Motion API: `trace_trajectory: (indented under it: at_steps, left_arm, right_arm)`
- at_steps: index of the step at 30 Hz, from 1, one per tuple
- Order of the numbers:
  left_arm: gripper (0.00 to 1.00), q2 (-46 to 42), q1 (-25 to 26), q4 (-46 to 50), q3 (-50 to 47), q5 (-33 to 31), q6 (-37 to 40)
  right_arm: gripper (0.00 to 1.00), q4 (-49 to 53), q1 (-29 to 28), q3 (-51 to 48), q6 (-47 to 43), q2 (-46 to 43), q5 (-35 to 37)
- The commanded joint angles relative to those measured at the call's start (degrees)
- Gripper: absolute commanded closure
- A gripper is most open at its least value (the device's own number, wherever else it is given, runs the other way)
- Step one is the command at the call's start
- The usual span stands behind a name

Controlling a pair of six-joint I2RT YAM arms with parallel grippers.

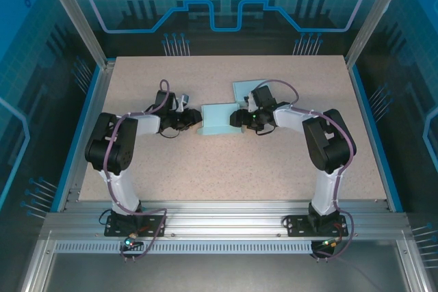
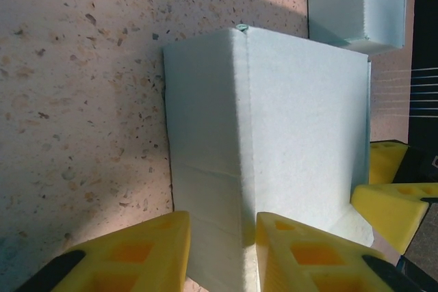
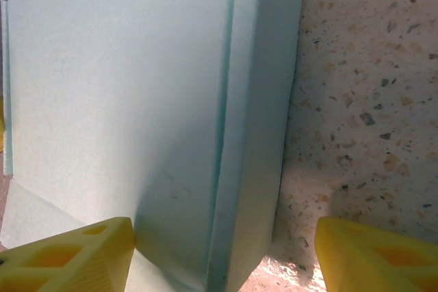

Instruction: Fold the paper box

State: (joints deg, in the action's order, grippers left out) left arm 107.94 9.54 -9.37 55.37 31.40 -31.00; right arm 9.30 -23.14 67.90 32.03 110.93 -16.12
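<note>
**Yellow claws meet at a pale blue paper box**

Yellow fingers (image 2: 157,254) of the left claw (image 2: 222,222) sit at the bottom of the left wrist view. 1 is on each side of a raised crease in the paper box (image 2: 301,135), but they are still partly open, so this claw is not yet clenched on the box's folded edge. In the right wrist view, the right claw (image 3: 224,227) stands released with its 2 fingers wide apart. 1 touches the box (image 3: 123,87); the other sits over bare table (image 3: 363,66), clear of the box's side.

From above, the paper box (image 1: 220,120) lies near the middle of the speckled beige table (image 1: 226,176). It sits between the left claw (image 1: 196,123) and the right claw (image 1: 237,117), which reach in from opposite sides. The box is pale blue, thin-walled and only partly formed. It has 1 broad flat panel, 1 side wall turned up at a sharp crease, and a loose flap showing beside the fingers.

Just behind the box a second pale blue piece (image 1: 246,89) lies flat, close to the right arm's wrist. It also appears at the top right of the left wrist view (image 2: 356,5). Purple cables (image 1: 164,88) run along both arms.
</note>
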Motion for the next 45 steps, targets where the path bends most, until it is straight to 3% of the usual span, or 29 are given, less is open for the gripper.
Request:
trace_trajectory:
  at_steps: [1, 14, 25, 45]
  left_arm:
    - [0.69, -0.37, -0.22, 1.46, -0.71, 1.17, 1.12]
    - [0.69, 0.96, -0.22, 4.63, -2.1, 0.64, 2.38]
    - [0.85, 1.59, -0.22, 4.98, -4.99, -0.59, 3.0]
    - [0.89, -4.2, 1.47, 4.58, -3.37, -1.63, -1.02]
  right_arm:
    - [0.29, 0.26, 0.77, 1.1, 0.4, 1.41, -0.58]
    - [0.35, -0.06, 0.78, 0.94, 0.78, 2.09, -1.32]
    - [0.37, -1.2, 0.68, -0.73, 1.45, 1.97, -1.65]
    - [0.38, -0.77, -0.33, 0.69, 1.11, 3.53, -3.68]
